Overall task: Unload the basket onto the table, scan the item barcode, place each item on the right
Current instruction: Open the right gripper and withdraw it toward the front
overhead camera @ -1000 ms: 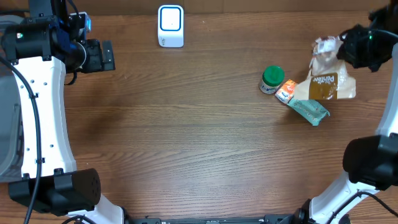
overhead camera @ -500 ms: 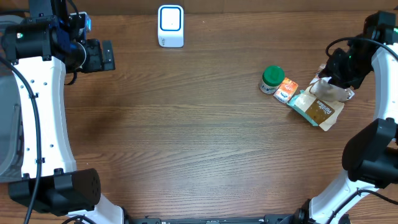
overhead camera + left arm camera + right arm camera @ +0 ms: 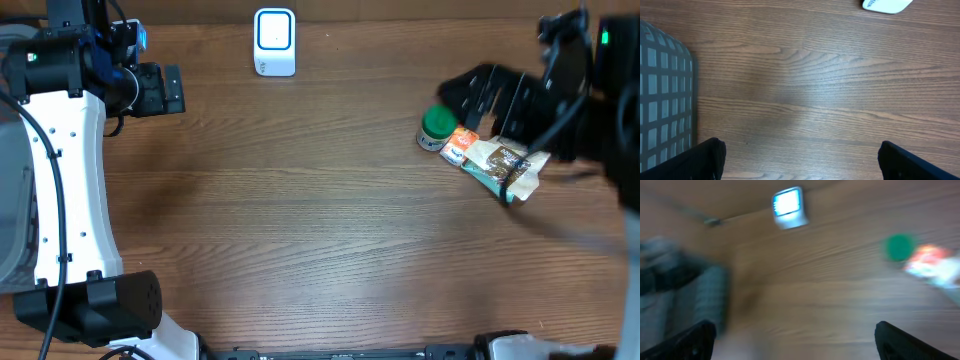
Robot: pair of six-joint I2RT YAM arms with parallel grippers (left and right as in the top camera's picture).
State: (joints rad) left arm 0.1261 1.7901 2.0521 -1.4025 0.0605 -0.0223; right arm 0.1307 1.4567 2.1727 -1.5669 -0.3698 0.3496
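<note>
— Where was the item seen?
— The brown-and-white pouch [image 3: 503, 167] was seen lying on the worktop [image 3: 300, 220], at the right side. It was touching an orange packet [image 3: 459, 146], and a green-lidded jar [image 3: 437, 126] stood just beside that packet.
— And the scanner?
— The white scanner [image 3: 274, 41] was set at the far edge, well apart from the pouch.
— How were the grippers found?
— The right gripper [image 3: 796, 339] was caught blurred above the jar and the pouch. Its fingers [image 3: 692, 336] were spread wide, and nothing was held between them. The left gripper [image 3: 172, 89] was held at the far left, its fingers [image 3: 690, 159] likewise spread apart over wood, with a grey plastic basket [image 3: 662, 100] to one side.
</note>
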